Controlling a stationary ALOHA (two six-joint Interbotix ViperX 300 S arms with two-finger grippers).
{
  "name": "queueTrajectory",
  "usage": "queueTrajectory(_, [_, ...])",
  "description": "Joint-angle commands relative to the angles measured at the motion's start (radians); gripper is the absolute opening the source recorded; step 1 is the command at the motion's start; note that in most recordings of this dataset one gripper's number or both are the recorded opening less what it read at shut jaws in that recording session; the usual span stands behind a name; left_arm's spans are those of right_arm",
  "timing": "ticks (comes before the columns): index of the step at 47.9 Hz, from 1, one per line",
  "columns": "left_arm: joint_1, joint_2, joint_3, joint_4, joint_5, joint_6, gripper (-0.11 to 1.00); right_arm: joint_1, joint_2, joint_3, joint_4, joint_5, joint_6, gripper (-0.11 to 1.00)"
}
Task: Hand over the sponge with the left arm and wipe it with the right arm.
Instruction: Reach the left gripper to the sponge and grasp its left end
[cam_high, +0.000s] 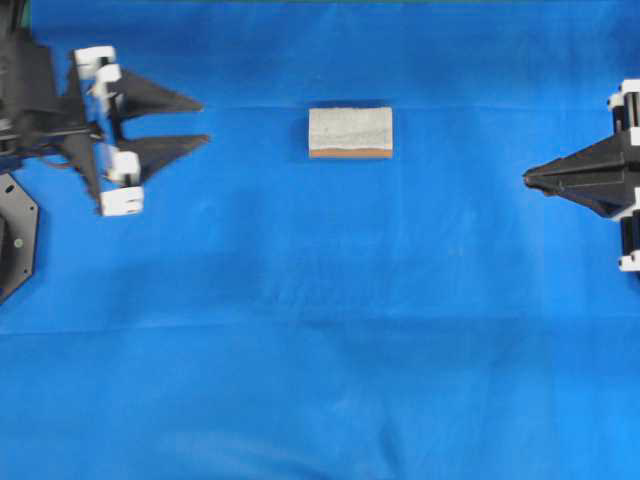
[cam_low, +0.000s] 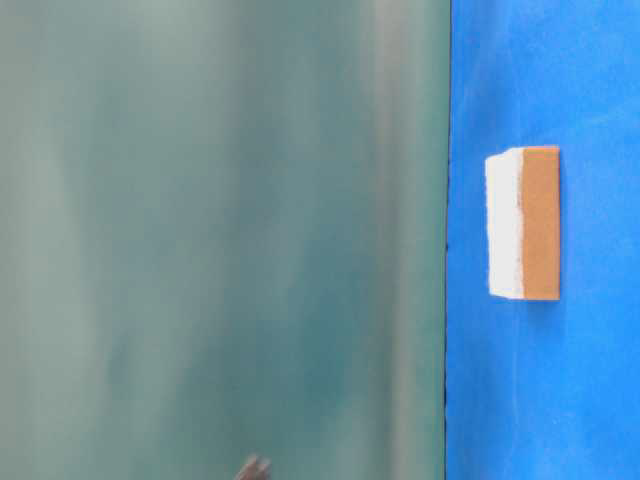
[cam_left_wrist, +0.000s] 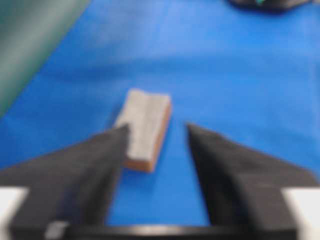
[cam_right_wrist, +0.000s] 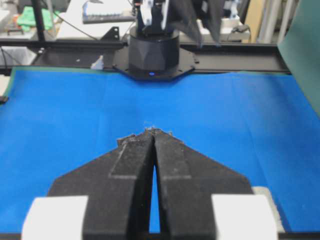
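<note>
We judge the sponge light and soft; left hand, fingers apart, should pinch its long sides; right hand is closed.

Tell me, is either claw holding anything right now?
No. The sponge lies free on the cloth; the left claw is open, the right claw shut on nothing.

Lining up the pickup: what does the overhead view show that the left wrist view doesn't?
Only the overhead shows the right gripper, shut, at the far right, and the sponge lying clear of both grippers. Only the left wrist view shows the green backdrop. Both show the left gripper open, the sponge and the blue cloth.
</note>
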Motion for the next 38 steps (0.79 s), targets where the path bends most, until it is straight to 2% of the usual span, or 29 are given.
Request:
queueTrajectory(1, [0.014, 0.087, -0.057, 0.000, -0.011, 0.028, 0.56, -0.005, 0.006, -0.018, -0.002, -0.005, 0.000, 0.00])
queueTrajectory(5, [0.018, 0.193, -0.103, 0.000, -0.012, 0.087, 0.80, -0.006, 0.009, -0.018, 0.000, -0.005, 0.000, 0.00])
queueTrajectory(7, [0.020, 0.250, -0.135, -0.002, -0.011, 0.104, 0.89, -0.006, 0.011, -0.018, 0.000, -0.005, 0.000, 0.00])
queueTrajectory(9, [0.020, 0.296, -0.161, -0.002, -0.011, 0.118, 0.93, -0.008, 0.012, -0.017, 0.000, -0.005, 0.002, 0.00])
queueTrajectory(20, [0.034, 0.517, -0.290, 0.000, -0.011, 0.141, 0.94, -0.011, 0.026, -0.015, 0.000, -0.008, 0.006, 0.00])
queueTrajectory(38, [0.061, 0.761, -0.431, -0.002, -0.048, 0.167, 0.94, -0.020, 0.049, -0.011, 0.000, -0.008, 0.006, 0.00])
